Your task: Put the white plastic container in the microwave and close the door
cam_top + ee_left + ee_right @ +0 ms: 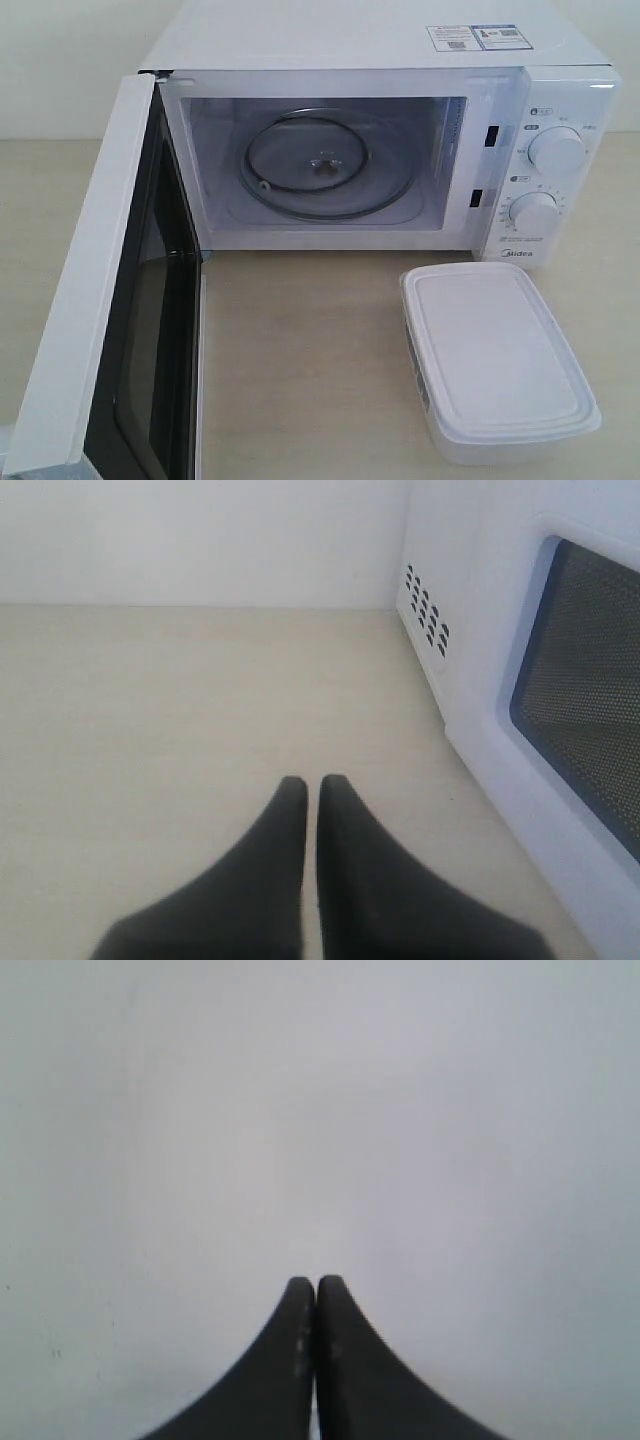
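Exterior view is showing me right at the start here: the rectangular translucent white plastic container (495, 355) with its flat snap-on lid is sitting on the pale wooden tabletop (300, 360), just in front of the boxy white Midea countertop microwave (350, 40), below the two round white dials (556, 152). Nothing is gripping it. The white door (75, 330) with the dark window is hanging wide open on the left, and the round glass turntable (325, 165) inside is looking bare, so I'm reckoning the pick-up is the step in hand. My black left gripper (311, 785) is clenched on nothing, hovering over bare table beside the door's outer face. My black right gripper (316, 1282) is pinched together too, empty, and facing only a blank pale surface. The right one is going to need to spread wide and come down across the box. Nothing seems to be blocking the cavity, though I'm guessing the low opening wants a flat slide in.
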`<state>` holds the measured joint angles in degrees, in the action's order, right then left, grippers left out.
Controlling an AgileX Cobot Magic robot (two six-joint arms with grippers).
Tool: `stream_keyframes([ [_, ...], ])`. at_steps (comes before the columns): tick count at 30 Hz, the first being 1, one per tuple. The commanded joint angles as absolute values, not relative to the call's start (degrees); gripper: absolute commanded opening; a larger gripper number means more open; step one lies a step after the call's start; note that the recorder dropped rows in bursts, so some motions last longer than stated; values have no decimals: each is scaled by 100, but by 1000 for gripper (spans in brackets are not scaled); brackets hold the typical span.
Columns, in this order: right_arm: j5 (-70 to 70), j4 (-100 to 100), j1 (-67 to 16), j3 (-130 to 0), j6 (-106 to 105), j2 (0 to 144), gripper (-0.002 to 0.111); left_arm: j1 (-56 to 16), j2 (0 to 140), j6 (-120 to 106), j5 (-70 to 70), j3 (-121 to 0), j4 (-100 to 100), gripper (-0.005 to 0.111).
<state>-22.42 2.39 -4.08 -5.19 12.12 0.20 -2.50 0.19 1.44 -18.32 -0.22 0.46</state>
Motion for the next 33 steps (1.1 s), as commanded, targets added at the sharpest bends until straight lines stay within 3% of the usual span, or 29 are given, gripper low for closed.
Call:
stream_keyframes([
  [1, -1659, 293, -396, -1561, 961, 0, 0, -238, 0, 192, -1803, 0, 50, 4],
  [9, 1089, 293, -396, -3889, 951, 1061, 0, -238, 0, 192, -1803, 0, 50, 4],
  [16, 2521, 293, -396, -5478, 951, 2455, 0, -238, 0, 192, -1803, 0, 50, 4],
  [33, 4655, 1109, -396, -6414, 2286, 4302, 0, -238, 0, 192, -1803, 0, 50, 4],
])
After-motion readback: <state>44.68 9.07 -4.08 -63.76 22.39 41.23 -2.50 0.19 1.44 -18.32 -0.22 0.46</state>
